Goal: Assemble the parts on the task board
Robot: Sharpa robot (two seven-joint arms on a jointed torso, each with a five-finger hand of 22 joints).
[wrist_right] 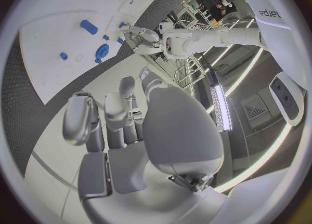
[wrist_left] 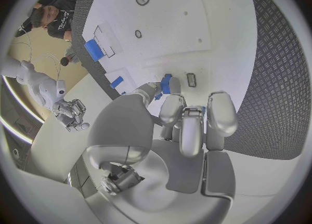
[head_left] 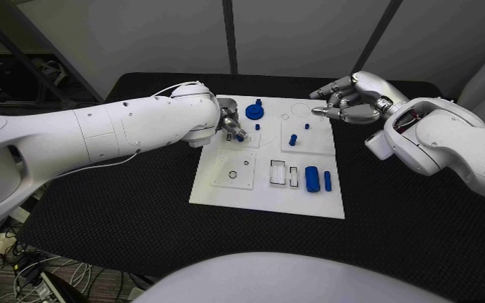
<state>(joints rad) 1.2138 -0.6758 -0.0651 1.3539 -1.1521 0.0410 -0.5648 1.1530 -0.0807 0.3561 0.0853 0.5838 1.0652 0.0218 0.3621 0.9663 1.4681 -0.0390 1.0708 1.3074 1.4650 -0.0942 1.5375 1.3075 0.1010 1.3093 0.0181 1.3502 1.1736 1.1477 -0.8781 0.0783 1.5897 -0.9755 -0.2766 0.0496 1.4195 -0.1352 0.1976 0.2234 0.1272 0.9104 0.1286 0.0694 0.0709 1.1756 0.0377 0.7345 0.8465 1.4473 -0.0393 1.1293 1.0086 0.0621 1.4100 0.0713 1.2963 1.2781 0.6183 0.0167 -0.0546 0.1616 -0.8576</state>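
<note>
The white task board (head_left: pixel 265 191) lies in the middle of the black table. My left hand (head_left: pixel 230 126) hovers low over its far left part and pinches a small blue part (wrist_left: pixel 166 84) between thumb and a finger (wrist_left: pixel 171 107), just above the board. A round blue part (head_left: pixel 255 112) stands right behind that hand. Small blue pegs (head_left: pixel 293 139) stand on the far right tile, and a thick blue cylinder (head_left: pixel 312 179) lies with a slim one (head_left: pixel 327 181) near the right edge. My right hand (head_left: pixel 349 103) hangs beyond the board's far right corner, fingers loosely bent and holding nothing.
Two empty slots sit beside the blue cylinders. A small tile with a ring hole (head_left: pixel 235 174) occupies the board's near left. Black table mat (head_left: pixel 121 205) surrounds the board, with grey wall panels behind the table.
</note>
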